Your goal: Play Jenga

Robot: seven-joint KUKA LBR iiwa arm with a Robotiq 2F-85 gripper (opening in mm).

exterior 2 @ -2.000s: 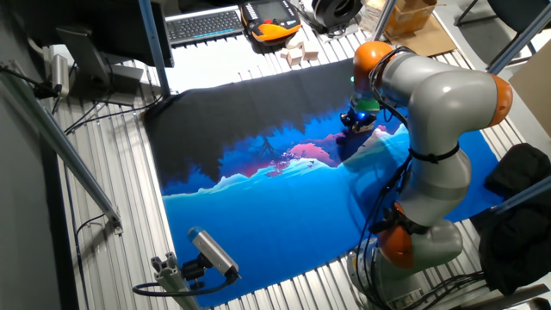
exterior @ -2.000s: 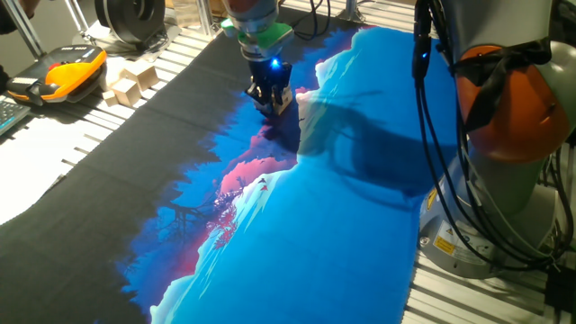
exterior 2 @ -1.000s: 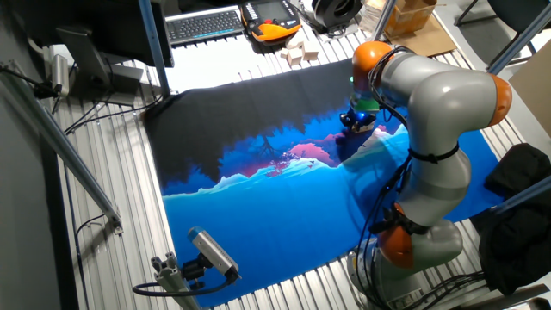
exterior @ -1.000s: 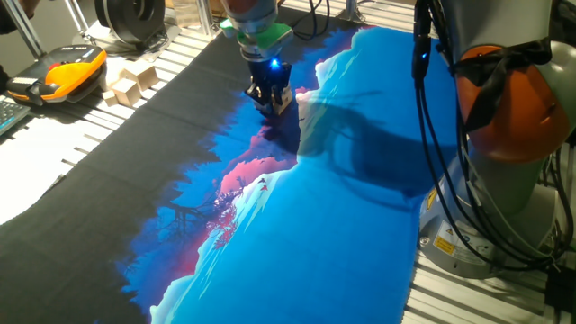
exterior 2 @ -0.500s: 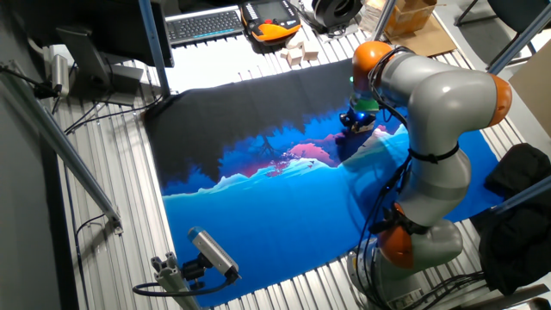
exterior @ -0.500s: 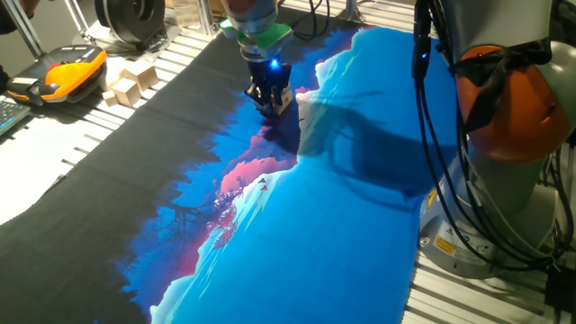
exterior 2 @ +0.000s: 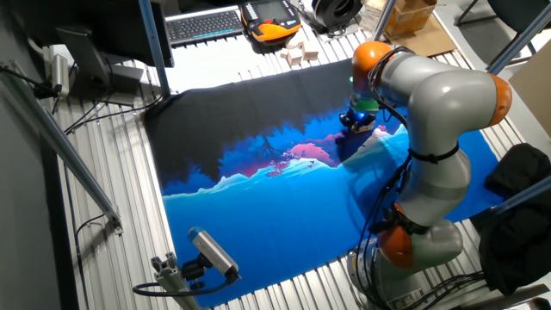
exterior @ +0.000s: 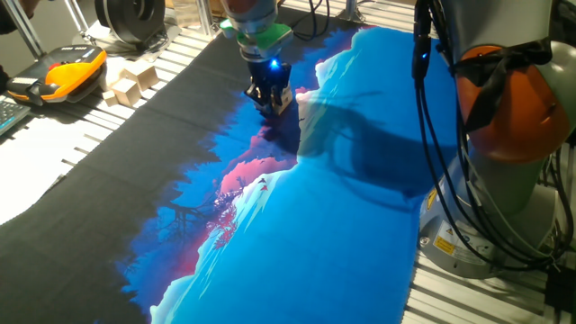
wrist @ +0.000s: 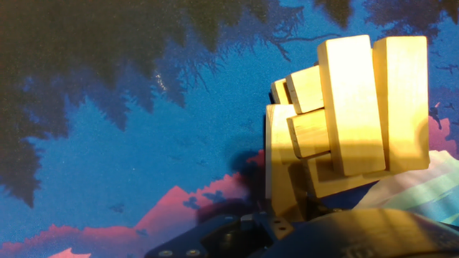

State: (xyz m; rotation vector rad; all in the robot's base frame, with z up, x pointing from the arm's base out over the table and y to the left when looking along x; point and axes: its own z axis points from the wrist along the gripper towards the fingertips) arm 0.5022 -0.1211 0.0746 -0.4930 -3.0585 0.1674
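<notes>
The Jenga tower [wrist: 351,107] of pale tan blocks in crosswise layers fills the right of the hand view, standing on the blue and pink mat; two top blocks lie side by side. In one fixed view my gripper [exterior: 273,99] is down at the mat, right at the tower [exterior: 287,101], and its dark fingers hide most of it. In the other fixed view the gripper [exterior 2: 356,121] is under the grey arm. The fingertips do not show in the hand view, so I cannot tell whether they are closed on a block.
Chunky pale wooden cubes [exterior: 130,83] sit off the mat at the far left, next to an orange pendant [exterior: 70,72]. A keyboard [exterior 2: 205,24] lies beyond. The robot base [exterior: 504,126] and its cables stand at the right. A small camera rig [exterior 2: 207,251] is at the mat's near corner.
</notes>
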